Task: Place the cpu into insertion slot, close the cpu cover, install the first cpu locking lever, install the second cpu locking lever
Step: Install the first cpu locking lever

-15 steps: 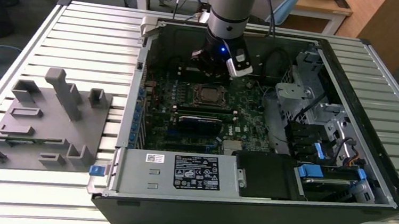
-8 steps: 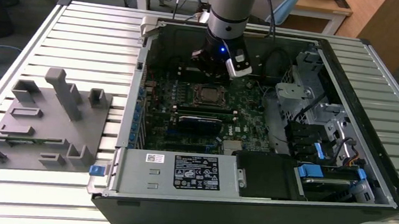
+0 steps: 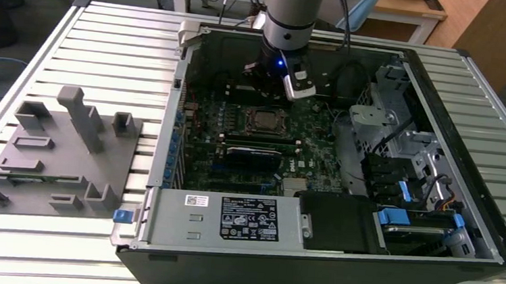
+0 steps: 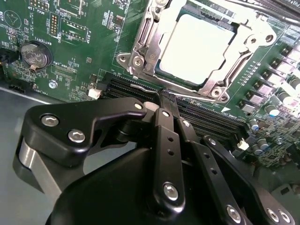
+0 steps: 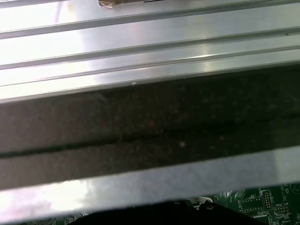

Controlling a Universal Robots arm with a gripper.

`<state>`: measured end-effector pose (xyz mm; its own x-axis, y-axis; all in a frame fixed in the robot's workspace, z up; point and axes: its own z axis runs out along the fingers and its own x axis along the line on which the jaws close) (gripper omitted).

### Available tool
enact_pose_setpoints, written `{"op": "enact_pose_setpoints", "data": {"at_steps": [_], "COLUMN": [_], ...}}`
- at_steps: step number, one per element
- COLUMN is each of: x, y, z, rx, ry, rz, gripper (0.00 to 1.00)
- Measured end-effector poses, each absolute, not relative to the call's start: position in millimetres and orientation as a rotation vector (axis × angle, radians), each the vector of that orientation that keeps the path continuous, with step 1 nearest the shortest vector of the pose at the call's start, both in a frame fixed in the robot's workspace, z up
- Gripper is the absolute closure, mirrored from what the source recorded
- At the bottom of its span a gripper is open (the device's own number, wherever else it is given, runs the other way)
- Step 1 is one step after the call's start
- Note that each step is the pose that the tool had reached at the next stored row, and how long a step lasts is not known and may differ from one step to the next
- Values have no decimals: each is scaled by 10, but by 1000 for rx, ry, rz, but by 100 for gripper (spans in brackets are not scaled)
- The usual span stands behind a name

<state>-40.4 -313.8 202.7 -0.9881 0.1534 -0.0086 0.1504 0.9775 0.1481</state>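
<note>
The arm reaches down into the open computer case [image 3: 315,276], which lies on its side on the slatted metal table [image 3: 116,43]. The gripper [image 3: 268,89] hangs low over the green circuit board [image 4: 84,28], just beside the insertion slot [image 3: 262,119].

In the second wrist view the gripper [image 4: 168,97] has its two black fingers [image 4: 163,117] pressed together with nothing between them. Their tips sit over the long black memory slots [image 4: 211,119], right at the socket's edge. The cpu [image 4: 197,47] lies flat in the slot, its pale top showing through the window of the cpu cover [image 4: 143,47], which is folded down around it. A thin silvery rod [image 4: 140,87] runs past the fingertips. It may be a locking lever, though I cannot tell whether it is latched.

A coin battery [image 4: 34,54] sits well off to one side on the board. Crowding the case are the power supply [image 3: 229,218] and a metal drive cage [image 3: 376,121]. A grey fixture block [image 3: 54,147] stands on the table at the exterior view's left.
</note>
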Motion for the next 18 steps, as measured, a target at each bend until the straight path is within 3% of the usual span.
{"op": "enact_pose_setpoints", "data": {"at_steps": [18], "x": [-389], "y": [-3138], "z": [2008], "rx": [255], "ry": [3093], "rz": [231], "gripper": [89]}}
